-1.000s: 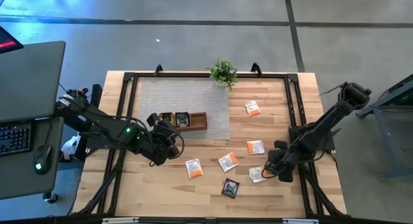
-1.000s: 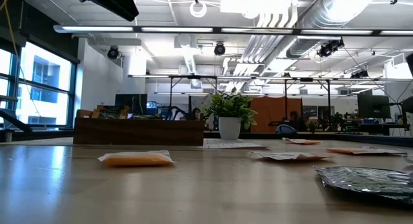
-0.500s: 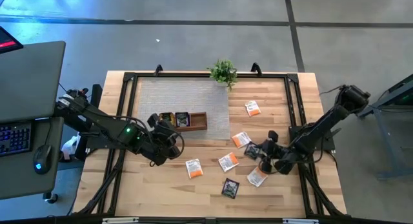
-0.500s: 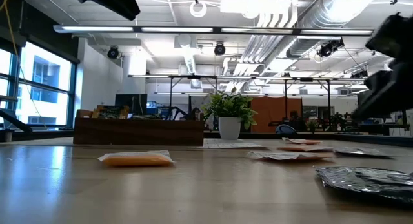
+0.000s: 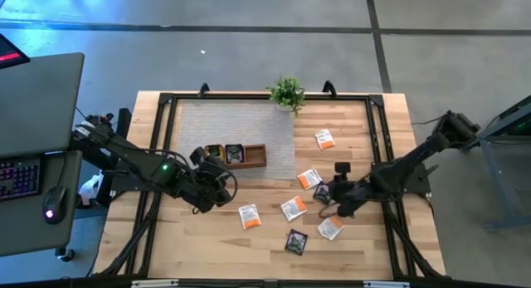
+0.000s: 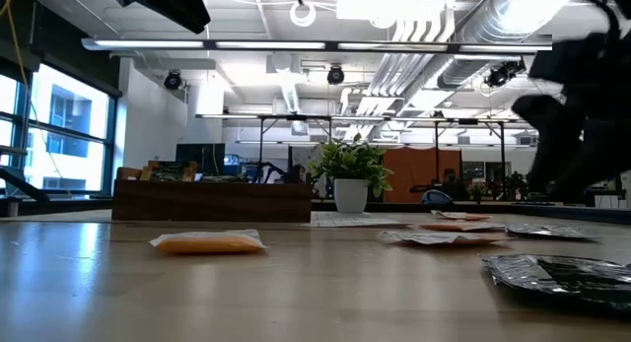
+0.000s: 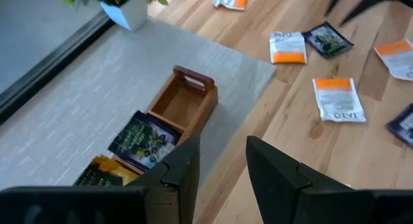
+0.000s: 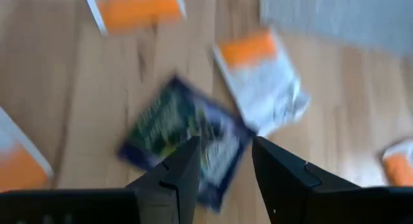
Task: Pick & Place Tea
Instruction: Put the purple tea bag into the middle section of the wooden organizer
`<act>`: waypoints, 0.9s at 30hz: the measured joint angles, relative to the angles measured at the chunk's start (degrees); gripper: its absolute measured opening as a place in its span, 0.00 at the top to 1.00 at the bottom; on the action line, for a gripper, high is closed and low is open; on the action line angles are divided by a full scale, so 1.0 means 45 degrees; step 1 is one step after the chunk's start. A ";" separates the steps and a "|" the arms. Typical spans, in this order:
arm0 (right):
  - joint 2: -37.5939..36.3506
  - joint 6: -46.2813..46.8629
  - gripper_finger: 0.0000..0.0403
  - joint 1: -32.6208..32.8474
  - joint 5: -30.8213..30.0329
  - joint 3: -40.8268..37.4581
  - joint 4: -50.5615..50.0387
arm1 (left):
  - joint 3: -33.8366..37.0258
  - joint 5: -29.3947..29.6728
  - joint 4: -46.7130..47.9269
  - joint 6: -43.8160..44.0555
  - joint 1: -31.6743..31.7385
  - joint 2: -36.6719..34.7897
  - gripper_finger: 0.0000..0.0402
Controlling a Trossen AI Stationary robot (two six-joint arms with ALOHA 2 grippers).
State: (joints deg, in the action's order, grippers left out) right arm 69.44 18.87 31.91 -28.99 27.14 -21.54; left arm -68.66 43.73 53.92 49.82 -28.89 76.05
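Note:
Several tea sachets lie flat on the wooden table: orange-and-white ones (image 5: 309,178) (image 5: 293,208) (image 5: 249,215) (image 5: 330,228) (image 5: 324,139) and dark ones (image 5: 321,192) (image 5: 296,241). More sachets stand in the brown wooden tray (image 5: 255,155) on the grey mat. My right gripper (image 8: 219,162) is open and points down over the dark sachet (image 8: 184,143) right of centre, with an orange-and-white one (image 8: 261,79) just beyond. My left gripper (image 7: 222,162) is open and holds nothing; it hovers near the tray (image 7: 187,101), off the mat's near edge. My right gripper slants down from the table's right over the dark sachet (image 8: 213,153), its fingers open on either side of the sachet's near corner. The sachet lies flat on the table. Whether a fingertip touches it, I cannot tell.
A small potted plant (image 5: 286,93) stands at the far edge behind the mat (image 5: 216,126). A black frame (image 5: 377,147) runs around the tabletop. A desk with keyboard and mouse (image 5: 33,180) stands left of the table.
My right gripper has swung from the table's right side toward the centre and turned about its own line, staying open. The orange-and-white sachet right of centre has slid a little toward the left and far edges, and a dark sachet now shows beside it.

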 joint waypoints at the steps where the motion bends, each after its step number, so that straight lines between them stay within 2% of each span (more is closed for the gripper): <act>1: 0.0002 0.0012 0.66 -0.0291 0.0418 0.0005 -0.0395 | 0.0000 -0.0122 0.0008 0.0000 0.0002 0.0000 0.69; 3: 0.0011 -0.0191 0.66 -0.0788 0.1279 0.0005 -0.0718 | 0.0000 -0.0326 0.0024 -0.0001 -0.0001 0.0000 0.69; 6: 0.0311 -0.1212 0.66 -0.1290 0.2075 0.0015 0.0128 | 0.0000 -0.0367 0.0047 -0.0005 -0.0003 0.0000 0.69; 10: 0.1426 -0.2516 0.66 -0.1602 0.2993 0.0024 0.1024 | 0.0000 -0.0371 0.0053 -0.0005 0.0002 0.0000 0.69; 14: 0.2949 -0.2464 0.66 -0.1619 0.3032 0.0141 0.2101 | 0.0000 -0.0512 0.0052 -0.0005 -0.0003 0.0140 0.69; 17: 0.3617 -0.0782 0.66 -0.1652 0.2483 0.0162 0.2936 | 0.0005 -0.0565 0.0091 -0.0051 -0.0003 0.0284 0.69; 21: 0.3767 0.3683 0.66 -0.1764 0.1986 0.0121 0.3330 | 0.0005 -0.0780 0.0057 -0.0053 0.0001 0.0521 0.69; 27: 0.3823 0.6986 0.66 -0.1136 0.1281 0.0005 0.4572 | 0.0005 -0.1043 -0.0037 -0.0008 -0.0003 0.0665 0.69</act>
State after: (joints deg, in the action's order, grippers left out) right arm 86.64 50.30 26.79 -23.23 27.16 -0.97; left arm -68.64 39.04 53.75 49.79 -28.91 79.05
